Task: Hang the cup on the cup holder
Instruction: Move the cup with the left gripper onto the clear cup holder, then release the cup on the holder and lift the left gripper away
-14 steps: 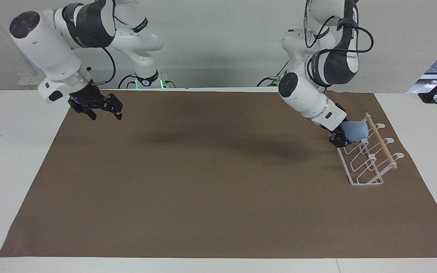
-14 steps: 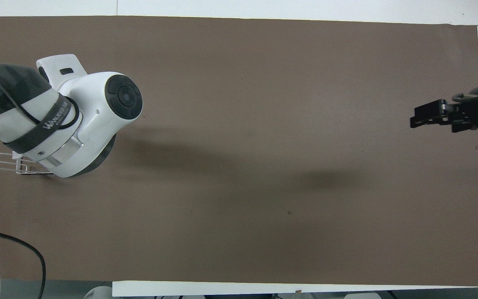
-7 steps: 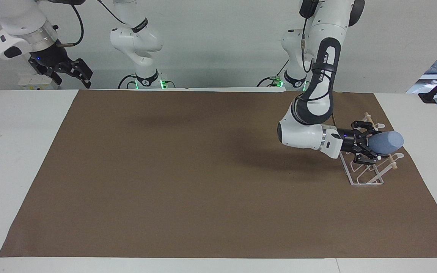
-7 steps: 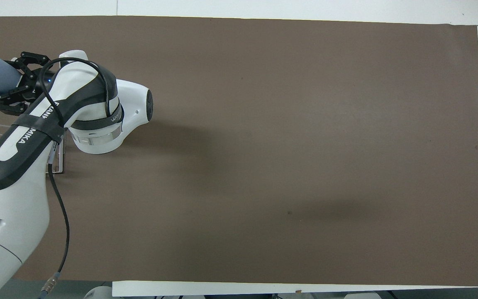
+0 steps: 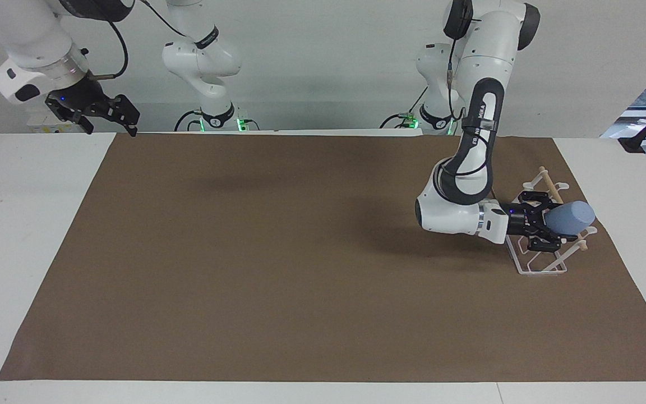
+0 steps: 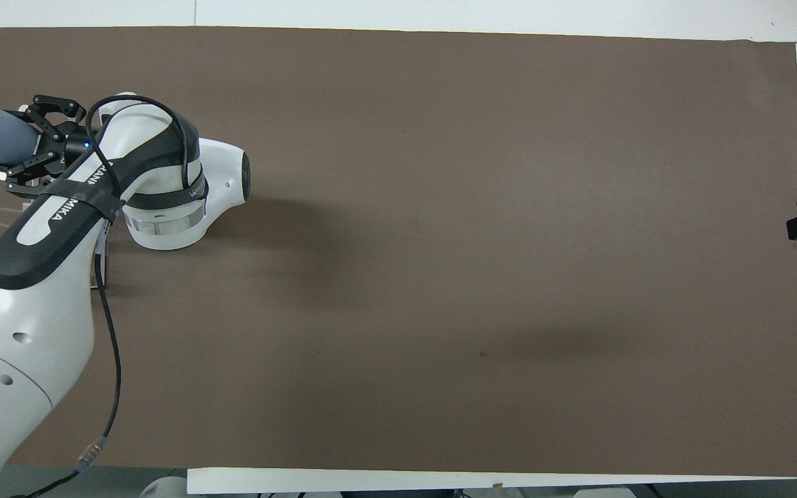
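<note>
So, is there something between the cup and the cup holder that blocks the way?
Nothing visible does. The left end effector holds the cup on its side directly over the cup holder, above its wooden dowel. The right end effector waits over the table's edge at its own end.

We see the cup (image 5: 570, 217) as matt light-blue plastic, plain and smooth, at the right of the facing view. The cup holder (image 5: 541, 264) under it looks like thin white-coated wire, with a pale bare-wood dowel (image 5: 549, 182) across it. The brown mat (image 5: 300, 269) reads as flat, matt paper. The arm shells (image 5: 446, 216) shine as glossy white plastic.
</note>
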`<state>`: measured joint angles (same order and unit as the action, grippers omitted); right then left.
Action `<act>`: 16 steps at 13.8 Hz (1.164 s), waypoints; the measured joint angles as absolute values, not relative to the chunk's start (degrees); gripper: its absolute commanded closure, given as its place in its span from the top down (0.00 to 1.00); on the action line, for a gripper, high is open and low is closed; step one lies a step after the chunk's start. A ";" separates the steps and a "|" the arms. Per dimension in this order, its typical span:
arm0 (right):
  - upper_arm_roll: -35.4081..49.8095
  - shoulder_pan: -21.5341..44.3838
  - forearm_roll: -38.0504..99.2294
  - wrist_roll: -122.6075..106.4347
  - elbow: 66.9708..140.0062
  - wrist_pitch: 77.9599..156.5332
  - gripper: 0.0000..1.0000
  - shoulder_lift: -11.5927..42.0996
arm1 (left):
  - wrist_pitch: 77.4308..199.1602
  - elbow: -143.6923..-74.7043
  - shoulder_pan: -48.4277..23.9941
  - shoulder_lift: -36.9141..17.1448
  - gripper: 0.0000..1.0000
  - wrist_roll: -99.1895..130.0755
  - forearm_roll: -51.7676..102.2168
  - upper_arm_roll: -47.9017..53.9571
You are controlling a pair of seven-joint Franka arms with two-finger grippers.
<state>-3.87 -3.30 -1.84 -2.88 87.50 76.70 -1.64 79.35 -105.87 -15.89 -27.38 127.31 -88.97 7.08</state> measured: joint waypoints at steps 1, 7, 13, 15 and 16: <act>-3.92 -3.30 -1.84 -2.88 87.50 76.69 1.00 -1.79 | 79.29 -105.89 -15.58 -28.59 0.41 128.54 -88.97 7.08; -3.96 -3.30 -1.85 -2.88 87.49 76.65 1.00 -1.89 | 80.57 -103.24 -15.07 -29.99 1.00 128.82 -87.71 7.77; -3.80 -2.64 -1.84 -2.88 87.49 76.65 1.00 -1.91 | 84.31 -100.90 -15.32 -16.46 1.00 109.30 -72.89 8.46; -3.71 -2.58 -1.84 -2.88 87.49 76.65 1.00 -1.91 | 88.75 -101.17 -13.18 -10.77 1.00 96.31 -62.52 8.34; -3.71 -2.58 -1.84 -2.88 87.49 76.65 1.00 -1.91 | 91.01 -101.43 -12.03 -8.62 1.00 89.69 -56.02 8.29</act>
<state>-3.71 -2.58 -1.84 -2.88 87.49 76.65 -1.91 91.01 -101.43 -12.03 -8.62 89.69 -56.02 8.29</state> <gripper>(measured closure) 0.000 0.000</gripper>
